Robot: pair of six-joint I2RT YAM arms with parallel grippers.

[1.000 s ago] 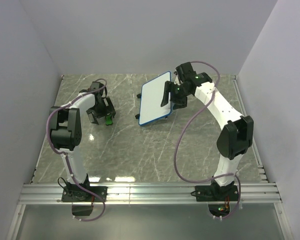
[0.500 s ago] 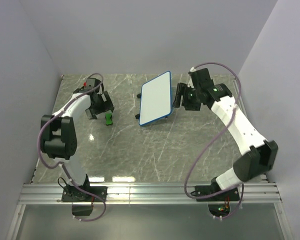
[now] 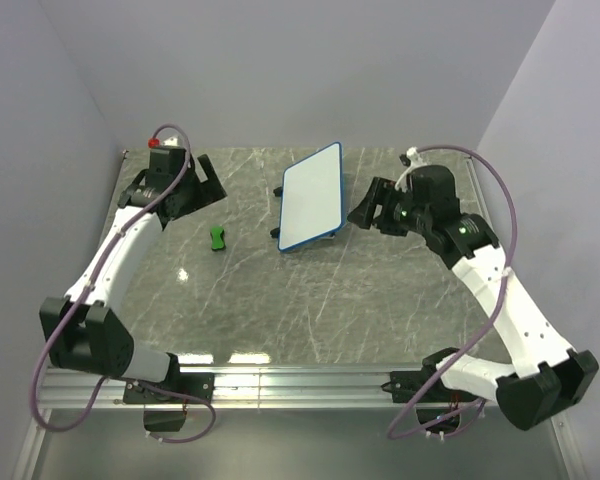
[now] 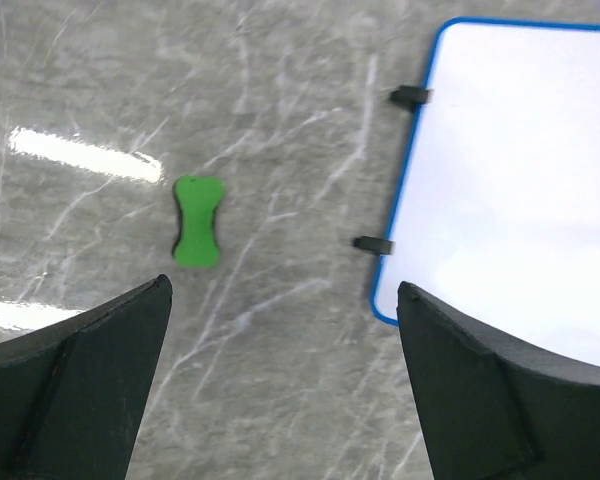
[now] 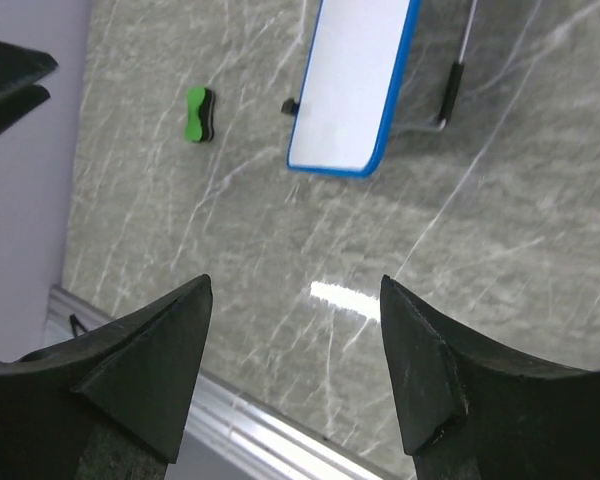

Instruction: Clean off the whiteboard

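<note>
The whiteboard (image 3: pixel 313 197) stands tilted at the back middle of the marble table, with a blue rim and black feet. Its face looks plain white, and no red writing shows. It also shows in the left wrist view (image 4: pixel 510 190) and the right wrist view (image 5: pixel 350 85). The green bone-shaped eraser (image 3: pixel 218 236) lies loose on the table left of the board, also in the wrist views (image 4: pixel 197 220) (image 5: pixel 196 113). My left gripper (image 3: pixel 207 179) (image 4: pixel 285 288) is open and empty, raised up-left of the eraser. My right gripper (image 3: pixel 365 209) is open and empty, just right of the board (image 5: pixel 295 285).
Grey walls close in the table on the left, back and right. An aluminium rail (image 3: pixel 300 385) runs along the near edge and also shows in the right wrist view (image 5: pixel 260 430). The board's wire stand (image 5: pixel 450 90) sticks out behind it.
The left gripper has lifted up and left off the eraser, which stays on the table. The right gripper has drawn back to the right, away from the board's edge.
</note>
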